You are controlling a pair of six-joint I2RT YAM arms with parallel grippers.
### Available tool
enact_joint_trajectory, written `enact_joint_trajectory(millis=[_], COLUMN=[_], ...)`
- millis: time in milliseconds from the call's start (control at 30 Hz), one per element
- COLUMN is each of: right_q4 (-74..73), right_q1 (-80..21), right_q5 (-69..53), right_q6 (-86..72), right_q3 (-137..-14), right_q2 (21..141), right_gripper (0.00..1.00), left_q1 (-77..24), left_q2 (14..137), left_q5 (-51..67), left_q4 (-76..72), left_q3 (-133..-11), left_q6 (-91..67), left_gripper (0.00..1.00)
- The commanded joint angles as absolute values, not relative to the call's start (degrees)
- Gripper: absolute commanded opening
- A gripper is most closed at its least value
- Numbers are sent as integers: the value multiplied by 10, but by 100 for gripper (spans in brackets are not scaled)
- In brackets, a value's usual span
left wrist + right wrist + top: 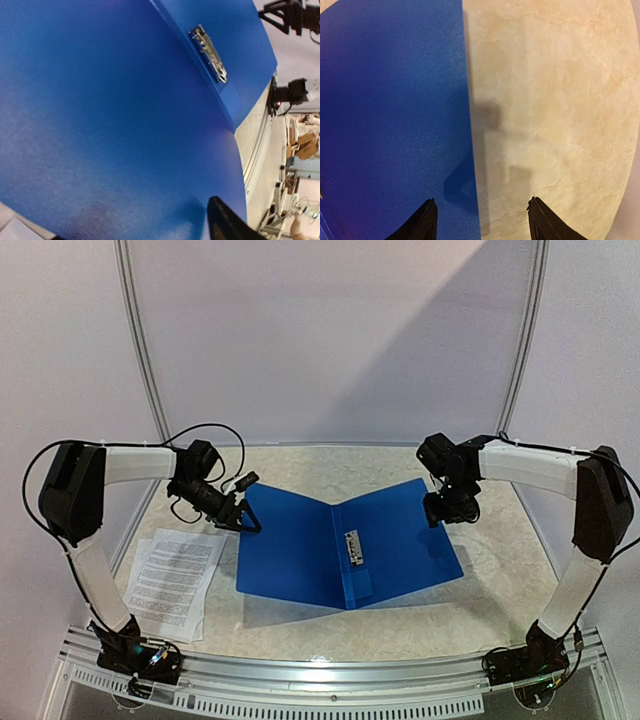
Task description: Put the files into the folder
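your right hand [481,204] hangs spread and empty astride the blue folder [300,550] at its right edge, likely to pin it open. left hand [245,520] sits at the other cover, grip impossible to tell. files [172,578] wait near-left on the counter [490,580].

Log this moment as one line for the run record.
folder: open on table | papers: left of folder, not filed | left jaws: at left cover's outer edge, state unclear | right jaws: open, astride right cover's edge
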State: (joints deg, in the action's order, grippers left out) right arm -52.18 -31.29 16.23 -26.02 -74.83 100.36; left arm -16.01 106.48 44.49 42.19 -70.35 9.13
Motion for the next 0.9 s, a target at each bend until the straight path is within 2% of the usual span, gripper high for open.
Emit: enact_joint_trajectory(millis=[0,67,200,400,500,600,667,733,867], right_q4=[-572,-574,-584,-623,-518,-364,-298,-268,-190], right_q1=[-320,-327,-367,-429,-440,-440,-440,-441,-441], right_q5=[240,241,266,289,123,-78,-127,-147,-209], right_q6=[-254,-253,-241,-250,-248,-288,-327,-354,-404], right_q3=[-791,-809,-854,-940,-901,-823,-785,-769,-733], right_q2=[1012,1006,1003,1040,1034,1026,1032,1048,1081], right_gripper=[62,62,61,58,55,43,35,31,25], left_q1=[-152,-152,-151,-152,-153,-152,-151,-152,-152], left_q2=[1050,1039,1025,1021,1013,1011,1012,1014,1017], left_q5=[504,519,539,554,553,557,558,560,561], left_q4=[410,395,360,322,313,310,310,308,305], left_q3=[-704,-691,-667,-649,-643,-642,-639,-637,-635], left_q6=[48,26,-16,-55,-61,-61,-62,-64,-68], left_gripper=[57,49,40,32,30,26,22,18,17])
